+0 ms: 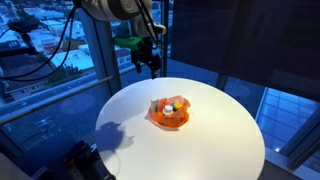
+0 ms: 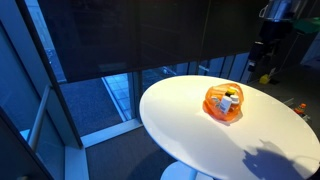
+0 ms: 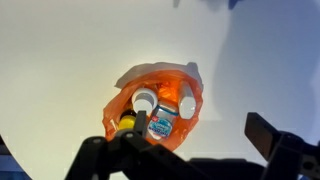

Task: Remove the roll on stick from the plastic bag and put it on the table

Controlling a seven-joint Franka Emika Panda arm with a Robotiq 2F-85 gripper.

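The wrist view looks straight down into the orange plastic bag [image 3: 158,105], whose mouth is open. Several small containers lie packed together inside. A white-capped one, which looks like the roll on stick [image 3: 146,98], lies at the far side of the bag. Another white one [image 3: 187,103] is just beside it, and a yellow-and-black piece [image 3: 127,122] and a pale labelled one [image 3: 160,126] lie at the near side. In both exterior views the contents are small but can be told apart: the bag [image 1: 170,113] shows as an orange heap with pale containers in it, near the middle of the round white bench [image 1: 215,140].

Those views show what the wrist camera cannot. The tool [image 1: 148,65] hangs in the air well above the bag, touching nothing. In an exterior view it stands dark against the window [image 2: 265,60], up and to the right of the bag [image 2: 223,103].

In the wrist view the tool [image 3: 180,140] has its two fingers [image 3: 95,158] spread wide apart with nothing between them. They frame the near side of the bag without touching it.

Around the bench [image 2: 180,120] stand tall glass panes, with a lit city beyond them [image 1: 45,40]. The arm's shadow [image 1: 115,135] falls on the bench, left of the bag
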